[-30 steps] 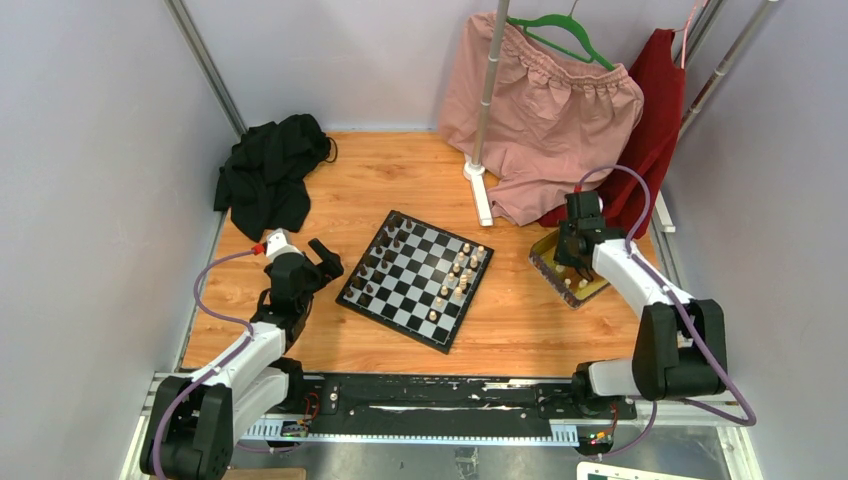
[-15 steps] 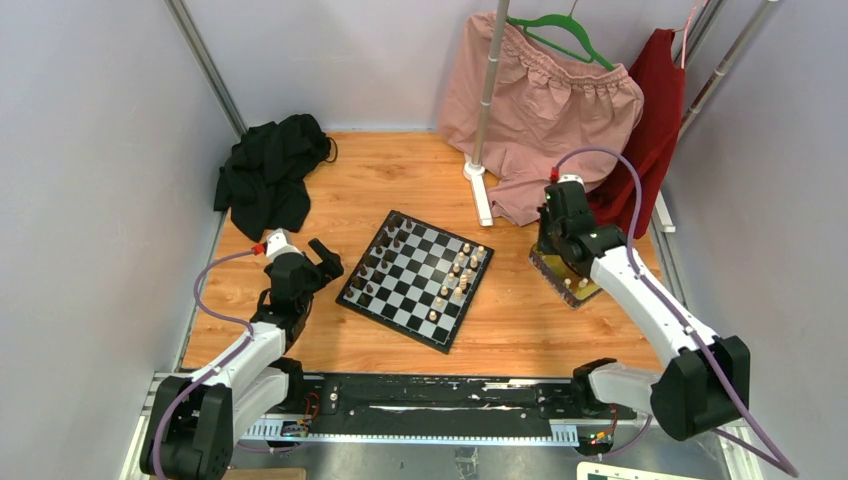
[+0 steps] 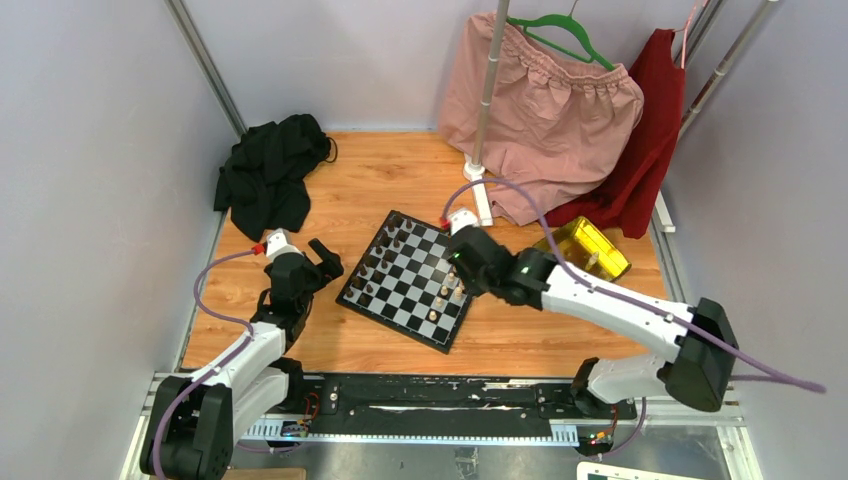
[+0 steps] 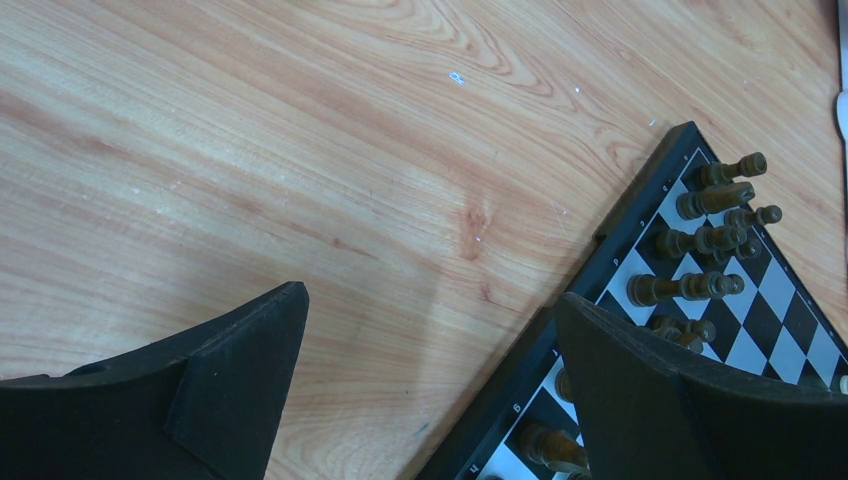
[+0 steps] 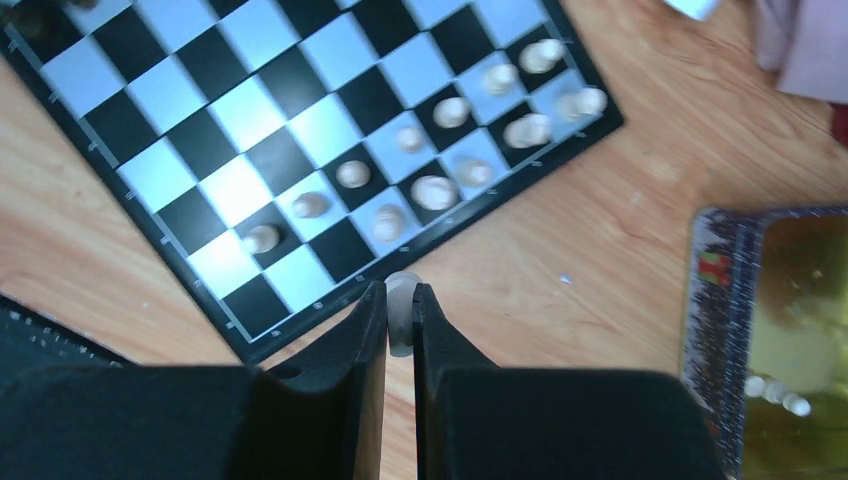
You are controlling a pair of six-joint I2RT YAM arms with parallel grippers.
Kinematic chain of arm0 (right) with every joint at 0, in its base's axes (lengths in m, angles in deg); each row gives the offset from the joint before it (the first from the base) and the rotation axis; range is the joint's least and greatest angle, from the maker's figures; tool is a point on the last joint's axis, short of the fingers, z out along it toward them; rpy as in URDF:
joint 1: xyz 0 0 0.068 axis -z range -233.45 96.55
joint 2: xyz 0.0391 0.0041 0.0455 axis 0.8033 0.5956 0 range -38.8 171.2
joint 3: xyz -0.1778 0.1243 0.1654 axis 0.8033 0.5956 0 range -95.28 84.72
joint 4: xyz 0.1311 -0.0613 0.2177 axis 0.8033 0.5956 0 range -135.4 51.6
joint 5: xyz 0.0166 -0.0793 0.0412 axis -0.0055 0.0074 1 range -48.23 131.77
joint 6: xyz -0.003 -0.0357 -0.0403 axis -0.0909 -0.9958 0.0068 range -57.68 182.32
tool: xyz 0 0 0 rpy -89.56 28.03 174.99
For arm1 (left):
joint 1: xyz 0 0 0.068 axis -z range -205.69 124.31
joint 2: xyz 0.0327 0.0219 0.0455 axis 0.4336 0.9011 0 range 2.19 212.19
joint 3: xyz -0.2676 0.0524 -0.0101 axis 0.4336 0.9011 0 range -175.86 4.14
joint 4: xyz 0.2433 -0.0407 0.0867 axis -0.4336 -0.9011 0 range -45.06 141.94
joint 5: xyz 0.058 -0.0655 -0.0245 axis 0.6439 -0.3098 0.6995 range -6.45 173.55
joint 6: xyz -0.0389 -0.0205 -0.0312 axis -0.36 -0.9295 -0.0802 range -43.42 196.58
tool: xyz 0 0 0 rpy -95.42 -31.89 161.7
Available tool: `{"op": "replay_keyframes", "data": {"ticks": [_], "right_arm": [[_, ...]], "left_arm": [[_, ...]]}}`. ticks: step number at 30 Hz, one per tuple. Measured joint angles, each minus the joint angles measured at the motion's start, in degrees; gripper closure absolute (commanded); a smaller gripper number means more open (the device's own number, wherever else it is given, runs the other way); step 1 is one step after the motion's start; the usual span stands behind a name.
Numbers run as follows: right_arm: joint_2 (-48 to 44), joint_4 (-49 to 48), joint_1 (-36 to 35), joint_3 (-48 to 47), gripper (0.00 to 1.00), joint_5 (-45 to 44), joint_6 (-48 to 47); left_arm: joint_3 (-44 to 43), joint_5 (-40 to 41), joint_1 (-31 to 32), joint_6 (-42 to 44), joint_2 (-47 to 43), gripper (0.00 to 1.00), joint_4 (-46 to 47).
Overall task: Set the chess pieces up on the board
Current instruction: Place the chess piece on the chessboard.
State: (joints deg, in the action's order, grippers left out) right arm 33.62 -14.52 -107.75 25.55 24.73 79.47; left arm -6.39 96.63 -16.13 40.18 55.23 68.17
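Observation:
The board (image 3: 409, 291) lies tilted at mid-table. Dark chess pieces (image 3: 385, 255) line its left side and pale ones (image 3: 441, 297) its right side. My right gripper (image 3: 462, 262) hovers over the board's right part. In the right wrist view it (image 5: 400, 300) is shut on a small pale chess piece (image 5: 401, 315), which hangs just outside the board's border (image 5: 330, 300), close to the row of pale pieces (image 5: 432, 192). My left gripper (image 3: 325, 258) stands open and empty over bare wood left of the board; in its wrist view (image 4: 430, 295) the board's corner (image 4: 620, 240) and dark pieces (image 4: 700, 200) show.
A gold tray (image 3: 585, 250) sits right of the board, with a few pale pieces (image 5: 780, 395) inside. A black cloth (image 3: 268, 175) lies at the back left. Pink (image 3: 550, 110) and red (image 3: 650, 150) garments hang on a rack whose foot (image 3: 480, 195) stands behind the board.
My right arm has swung left from the gold tray to the board's right side, carrying the pale piece. The left arm has not moved.

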Motion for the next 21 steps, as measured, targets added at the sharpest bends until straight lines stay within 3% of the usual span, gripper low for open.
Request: {"op": "replay_keyframes", "data": {"ticks": [8, 21], "right_arm": [[6.99, -1.51, -12.52, -1.29, 1.0, -3.48, 0.96], [9.14, -7.45, -13.6, 2.69, 1.0, -3.54, 2.12]], "left_arm": [[0.0, 0.0, 0.0, 0.0, 0.0, 0.0, 0.0], [0.0, 0.0, 0.0, 0.0, 0.0, 0.0, 0.0]]}}
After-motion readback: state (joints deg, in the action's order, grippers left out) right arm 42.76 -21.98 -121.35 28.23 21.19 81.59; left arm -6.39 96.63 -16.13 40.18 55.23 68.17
